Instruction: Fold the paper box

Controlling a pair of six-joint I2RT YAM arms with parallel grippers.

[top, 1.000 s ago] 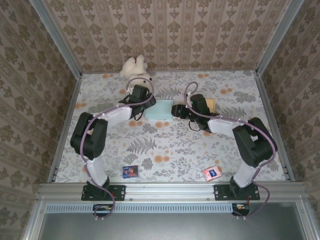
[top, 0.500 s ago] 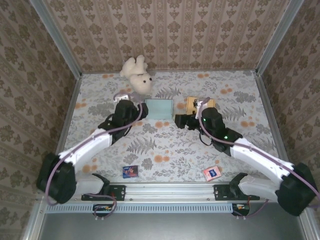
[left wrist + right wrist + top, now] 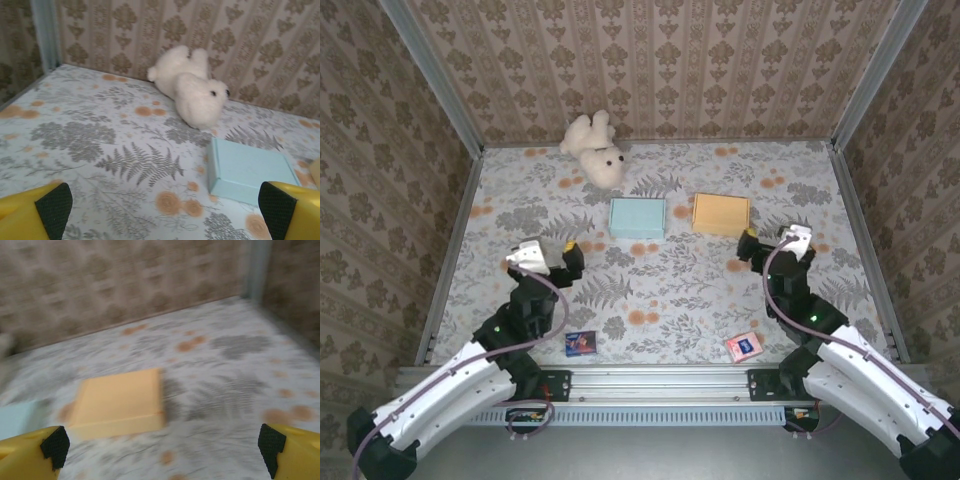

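We're scanning for lettering and nothing comes through legibly. The small dark card [image 3: 581,343] at the near edge on the left carries a printed picture, perhaps with some wording, but it's too small for us to read. It's the same with the pink card [image 3: 744,346] on the right: colour patches, no letters we can make out. The blue box [image 3: 247,170] and orange box [image 3: 117,402] show us plain faces.

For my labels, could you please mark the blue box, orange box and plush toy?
blue box [image 3: 637,217]: top external view, lid centre.
orange box [image 3: 721,213]: top external view, lid centre.
plush toy [image 3: 606,167]: top external view, head.
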